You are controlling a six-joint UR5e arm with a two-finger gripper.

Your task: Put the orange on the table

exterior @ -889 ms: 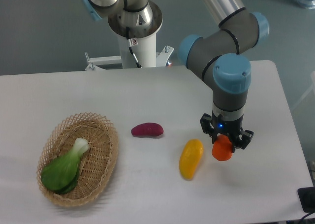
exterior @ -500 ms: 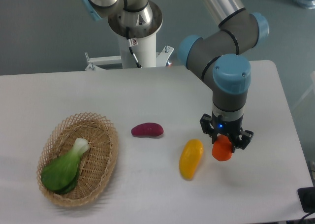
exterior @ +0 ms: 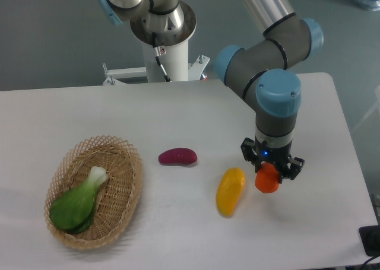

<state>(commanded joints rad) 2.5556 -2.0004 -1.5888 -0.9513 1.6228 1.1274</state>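
The orange is a small bright-orange fruit held between the fingers of my gripper at the right of the white table. The gripper points straight down and is shut on the orange. I cannot tell whether the orange touches the tabletop or is held above it, nor how high. In the picture it is just right of the yellow-orange oblong fruit, with a small gap between them.
A purple piece lies near the middle of the table. A wicker basket with a green leafy vegetable stands at the front left. The table's right edge is close to the gripper.
The arm has barely moved; the orange stays in the gripper at almost the same spot.
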